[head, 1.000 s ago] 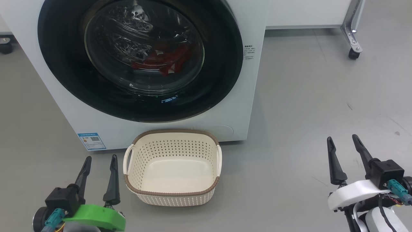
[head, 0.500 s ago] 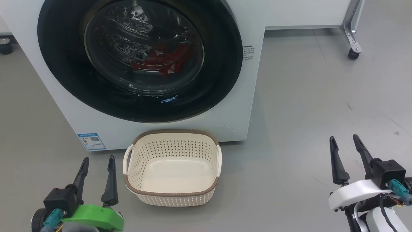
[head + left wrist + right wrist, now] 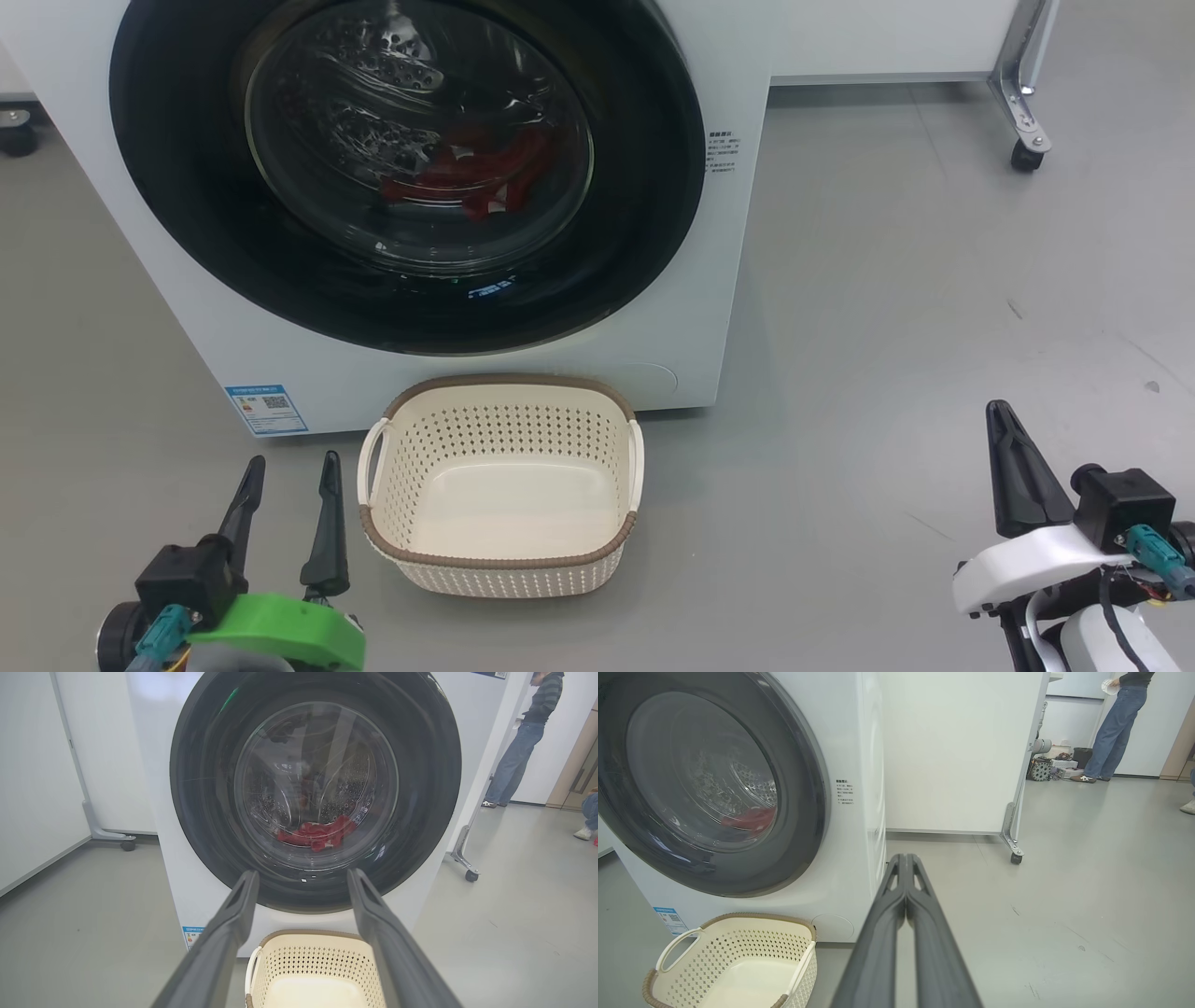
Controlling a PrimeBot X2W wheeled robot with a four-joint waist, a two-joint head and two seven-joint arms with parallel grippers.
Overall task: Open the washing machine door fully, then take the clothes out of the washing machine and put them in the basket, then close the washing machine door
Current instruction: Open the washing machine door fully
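None done: the black-rimmed round glass door [image 3: 411,168] is shut, red fabric clothes [image 3: 476,173] inside, cream perforated basket [image 3: 499,562] empty. Left tool [image 3: 291,460] released; right tool [image 3: 1001,415] clenched, empty.

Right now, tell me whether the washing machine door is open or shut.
Shut. The washing machine door lies flush against the machine's white front; the red clothes show behind its glass.

Washer door [image 3: 196,788] shut. Red clothes [image 3: 315,833] low behind glass [image 3: 280,765]. Cream basket [image 3: 317,961] on floor [image 3: 93,933] beneath. Left gripper [image 3: 301,875]: jaws spread, empty.
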